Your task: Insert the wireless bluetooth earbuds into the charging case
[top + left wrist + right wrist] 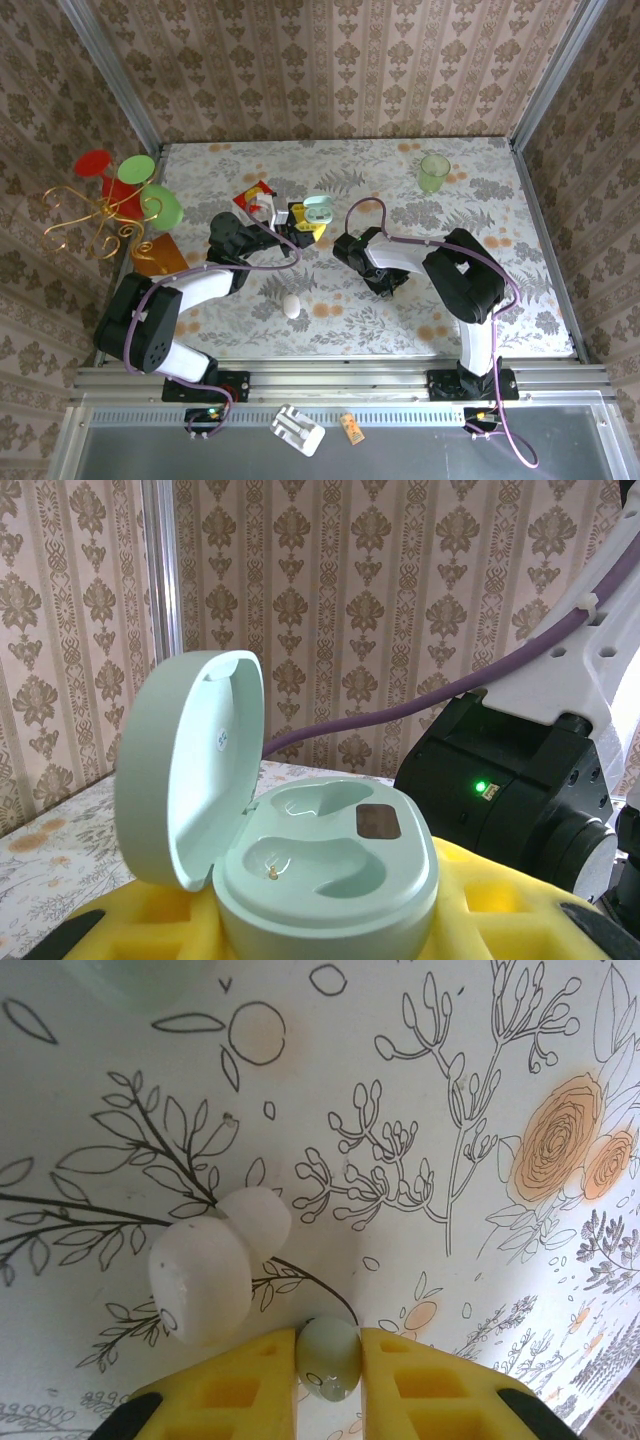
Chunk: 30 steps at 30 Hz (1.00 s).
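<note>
The charging case (330,865) is pale mint, with its lid (185,760) standing open and both sockets bare. My left gripper (325,935) is shut on its base, yellow fingers (520,910) on either side. From above, the case (318,210) sits at mid table at the tip of the left gripper (303,220). My right gripper (330,1365) is closing on one small pale earbud (330,1355) just above the table. The other earbud (205,1275), white with a soft tip, lies on the patterned cloth to its left. The right gripper (386,282) points down near the table's centre.
A white egg-shaped oval (291,306) lies near the front left. A green cup (434,172) stands at the back right. A red and yellow packet (255,195), an orange card (160,255) and a gold stand with coloured discs (110,200) are on the left.
</note>
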Each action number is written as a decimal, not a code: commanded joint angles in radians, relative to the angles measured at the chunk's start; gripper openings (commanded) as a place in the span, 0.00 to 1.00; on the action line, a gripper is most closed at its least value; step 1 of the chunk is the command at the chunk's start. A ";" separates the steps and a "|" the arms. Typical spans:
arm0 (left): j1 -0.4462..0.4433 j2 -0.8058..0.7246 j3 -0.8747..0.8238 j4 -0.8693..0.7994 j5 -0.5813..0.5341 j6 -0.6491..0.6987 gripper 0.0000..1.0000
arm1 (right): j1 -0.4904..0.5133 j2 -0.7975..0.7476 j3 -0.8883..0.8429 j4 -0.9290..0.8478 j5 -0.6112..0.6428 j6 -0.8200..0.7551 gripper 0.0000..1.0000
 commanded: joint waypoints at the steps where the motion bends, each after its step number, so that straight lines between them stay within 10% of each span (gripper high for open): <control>1: 0.005 -0.011 0.010 0.026 0.003 0.019 0.11 | -0.006 -0.072 0.008 -0.010 -0.002 0.017 0.19; 21: 0.004 0.005 -0.010 0.044 -0.003 0.026 0.11 | -0.323 -0.479 -0.187 0.273 -0.954 0.133 0.20; 30: 0.003 0.023 -0.005 0.048 0.016 0.033 0.11 | -0.352 -0.526 -0.200 0.304 -1.011 0.150 0.20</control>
